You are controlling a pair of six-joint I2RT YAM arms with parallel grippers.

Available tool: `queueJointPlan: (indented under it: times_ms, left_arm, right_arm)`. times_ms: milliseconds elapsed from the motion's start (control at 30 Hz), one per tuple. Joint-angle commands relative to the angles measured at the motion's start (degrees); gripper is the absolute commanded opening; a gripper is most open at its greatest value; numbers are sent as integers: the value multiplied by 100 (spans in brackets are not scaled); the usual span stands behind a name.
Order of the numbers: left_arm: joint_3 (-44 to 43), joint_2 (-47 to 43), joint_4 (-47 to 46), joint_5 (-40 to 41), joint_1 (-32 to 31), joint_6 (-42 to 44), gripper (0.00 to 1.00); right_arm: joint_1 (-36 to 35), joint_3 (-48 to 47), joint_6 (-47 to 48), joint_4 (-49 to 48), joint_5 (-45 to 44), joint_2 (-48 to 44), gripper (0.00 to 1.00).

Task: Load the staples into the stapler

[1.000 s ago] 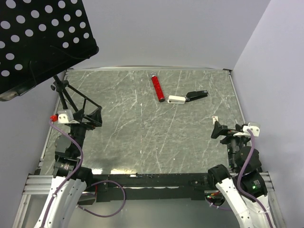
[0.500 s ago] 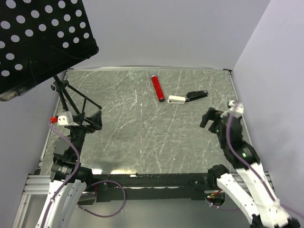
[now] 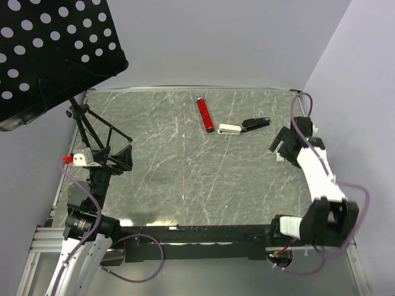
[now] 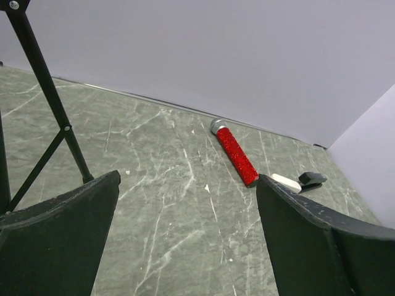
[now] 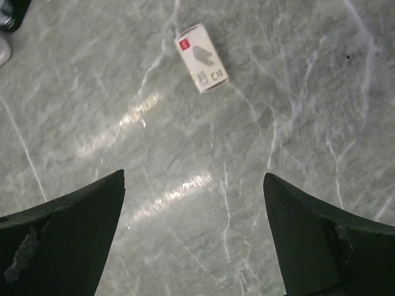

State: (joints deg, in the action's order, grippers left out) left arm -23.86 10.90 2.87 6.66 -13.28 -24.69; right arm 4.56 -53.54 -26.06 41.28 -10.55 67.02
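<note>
The black stapler [image 3: 255, 124] lies at the back right of the table, also in the left wrist view as the stapler [image 4: 311, 179]. A white oblong piece [image 3: 229, 129] touches its left end. The staples are likely in the small box near my right gripper. My right gripper [image 3: 279, 147] hangs open over the table's right side, nothing between its fingers. In the right wrist view the right gripper [image 5: 194, 177] is just short of a small beige box [image 5: 202, 58] with a red mark. My left gripper [image 3: 120, 157] stands open and empty at the near left; the wrist view of the left gripper [image 4: 188, 179] faces the stapler from afar.
A red glittery tube [image 3: 205, 114] lies left of the white piece, seen too as the tube [image 4: 236, 156]. A black tripod [image 3: 86, 126] under a perforated black stand [image 3: 49, 49] fills the back left. Walls close the table's back and right.
My right arm has lowered its open gripper toward the beige box. The left arm has barely moved. Nothing on the table has moved.
</note>
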Motion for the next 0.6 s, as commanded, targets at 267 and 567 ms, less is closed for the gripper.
queueJointPlan:
  times_ms: [267,567]
  left_arm:
    - [-22,-202,-375,240,-210,87,97]
    - [-5,-219,-419,205,-219,122,97]
  right_arm:
    - [845,-1334,734,-568,1335,2708,100]
    - [863,-1818,1244,-480,1099,3650,94]
